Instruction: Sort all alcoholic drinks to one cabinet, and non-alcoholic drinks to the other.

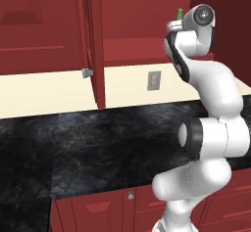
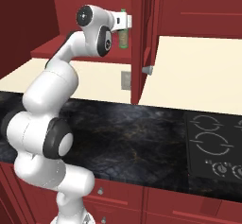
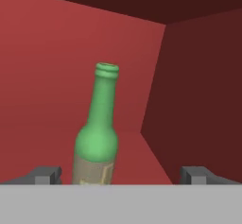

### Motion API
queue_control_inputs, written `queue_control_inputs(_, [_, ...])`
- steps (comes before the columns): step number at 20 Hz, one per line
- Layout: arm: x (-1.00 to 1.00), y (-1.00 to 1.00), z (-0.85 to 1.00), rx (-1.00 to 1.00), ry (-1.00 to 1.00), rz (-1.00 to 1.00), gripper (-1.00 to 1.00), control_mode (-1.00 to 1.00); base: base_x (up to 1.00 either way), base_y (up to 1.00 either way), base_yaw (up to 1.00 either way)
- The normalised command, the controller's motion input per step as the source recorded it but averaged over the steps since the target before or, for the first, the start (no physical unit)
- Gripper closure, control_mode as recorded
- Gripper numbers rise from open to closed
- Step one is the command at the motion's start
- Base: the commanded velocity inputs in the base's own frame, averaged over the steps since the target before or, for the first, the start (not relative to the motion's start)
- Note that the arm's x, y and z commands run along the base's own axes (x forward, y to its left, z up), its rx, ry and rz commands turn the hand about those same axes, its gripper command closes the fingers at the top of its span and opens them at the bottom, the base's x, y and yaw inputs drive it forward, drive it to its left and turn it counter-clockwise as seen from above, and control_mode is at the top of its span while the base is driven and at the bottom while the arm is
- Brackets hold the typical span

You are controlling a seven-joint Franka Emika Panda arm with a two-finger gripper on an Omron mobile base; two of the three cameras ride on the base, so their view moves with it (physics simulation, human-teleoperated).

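Left base view: the white arm rises from 5 o'clock and reaches up to the open upper cabinet [image 1: 142, 35] at 1 o'clock; a green bottle [image 1: 179, 13] neck shows just above the wrist. The black marble worktop [image 1: 98, 143] spans the lower half.

Right base view: the same green bottle [image 2: 124, 35] stands on the cabinet shelf [image 2: 52, 48] at 12 o'clock, directly ahead of the hand, with the open cabinet door [image 2: 142, 38] just to its right. A cooktop [image 2: 212, 147] lies at 4 o'clock.

Hand view: the bright green bottle [image 3: 97, 133] stands inside the red cabinet, its neck leaning toward 1 o'clock in this rolled view, its labelled body between the two finger tips but nearer the left one. The gripper [image 3: 120, 175] is spread wide and grasps nothing; both tips stand apart from the glass.

Risk, as judged: the bottle sits off-centre between the tips, so any sideways drift on pulling back could let the left tip clip the body and topple it on the shelf. A swing to the right could strike the open door.
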Motion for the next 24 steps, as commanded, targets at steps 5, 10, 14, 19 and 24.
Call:
queue_control_inputs(5, [-0.71,0.08,0.00,0.00,-0.01,0.00,-1.00,-1.00,0.00,0.00,0.00])
queue_control_inputs(10, [-0.80,0.16,0.00,0.00,-0.03,0.05,-1.00,-1.00,0.00,0.00,0.00])
queue_control_inputs(14, [-0.75,0.15,0.00,0.03,0.00,0.05,-1.00,-1.00,0.00,0.00,0.00])
queue_control_inputs(19, [-0.72,0.14,0.01,0.06,0.00,0.03,-1.00,-1.00,0.00,0.00,0.00])
queue_control_inputs(24, [-0.64,0.17,0.02,0.07,0.00,0.02,-1.00,-1.00,0.00,0.00,0.00])
